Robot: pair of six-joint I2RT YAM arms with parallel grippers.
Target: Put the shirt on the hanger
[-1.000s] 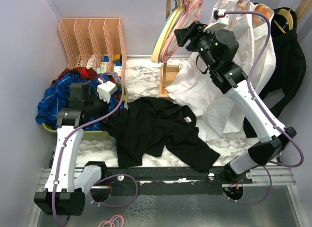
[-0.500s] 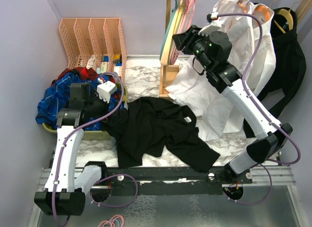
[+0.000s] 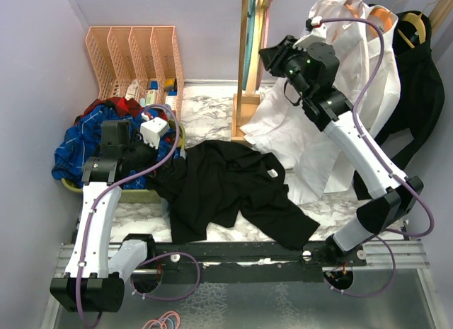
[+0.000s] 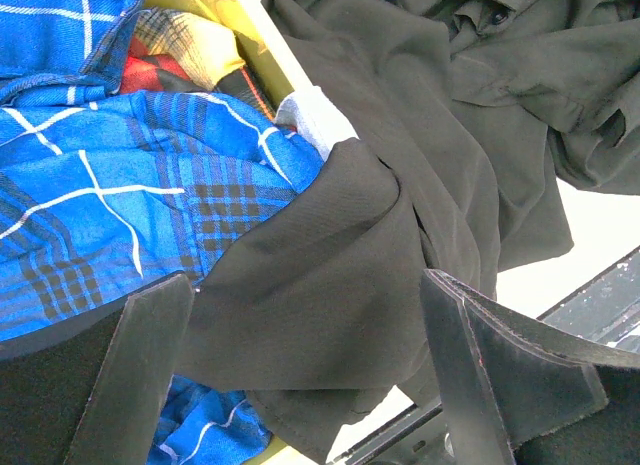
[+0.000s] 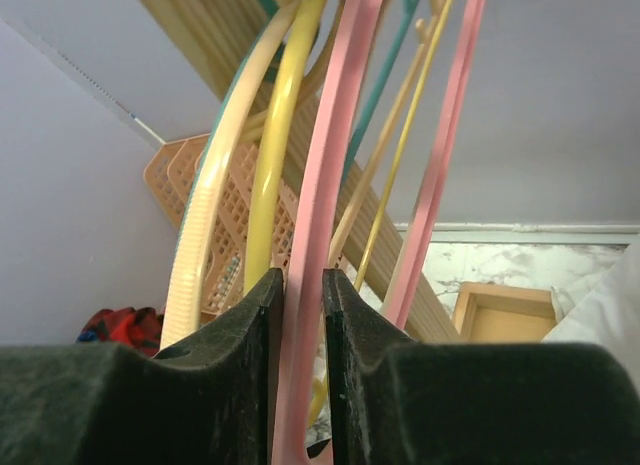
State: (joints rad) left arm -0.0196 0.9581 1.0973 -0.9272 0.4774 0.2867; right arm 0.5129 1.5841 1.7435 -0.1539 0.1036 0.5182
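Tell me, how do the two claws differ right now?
The right gripper sits high at the rack, fingers closed on the pink hanger. The left gripper sits low, fingers spread wide over the black shirt, clamping nothing. Both have dark two-finger claws.

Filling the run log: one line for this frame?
right gripper: shut on pink hanger | left gripper: open over black shirt | hanging: not started

Plain black shirt [image 3: 226, 184], pink hanger [image 5: 335, 135], blue plaid garment [image 4: 90, 175].
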